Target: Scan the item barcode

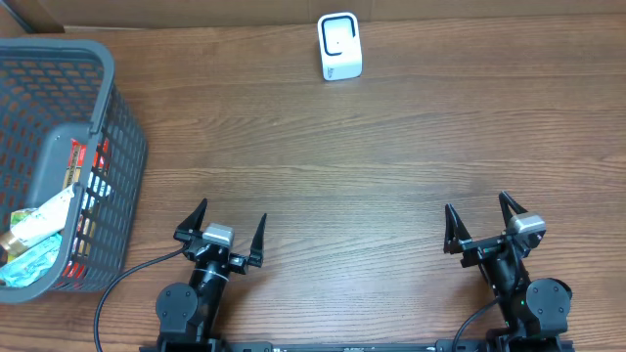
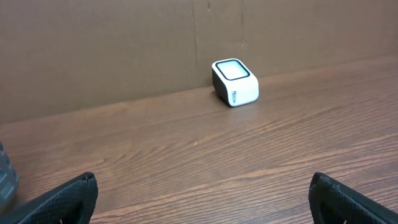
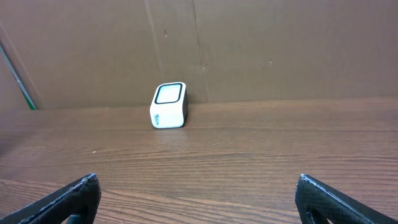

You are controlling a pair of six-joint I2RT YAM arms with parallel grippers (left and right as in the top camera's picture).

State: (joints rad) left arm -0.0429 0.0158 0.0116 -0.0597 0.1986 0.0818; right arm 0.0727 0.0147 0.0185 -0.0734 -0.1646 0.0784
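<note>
A small white barcode scanner (image 1: 339, 46) with a dark-framed window stands at the far edge of the wooden table, also seen in the left wrist view (image 2: 235, 82) and right wrist view (image 3: 168, 104). Several packaged items (image 1: 44, 220) lie in a grey plastic basket (image 1: 122, 147) at the left. My left gripper (image 1: 233, 221) rests open near the front edge, right of the basket, nothing between its fingertips (image 2: 74, 193). My right gripper (image 1: 476, 214) is open too, at the front right, empty, its fingertips (image 3: 320, 193) wide apart.
A brown cardboard wall (image 2: 124, 43) runs behind the scanner along the table's far edge. Bare wooden tabletop (image 1: 342, 166) stretches between the grippers and the scanner. A cable (image 1: 117, 288) trails from the left gripper.
</note>
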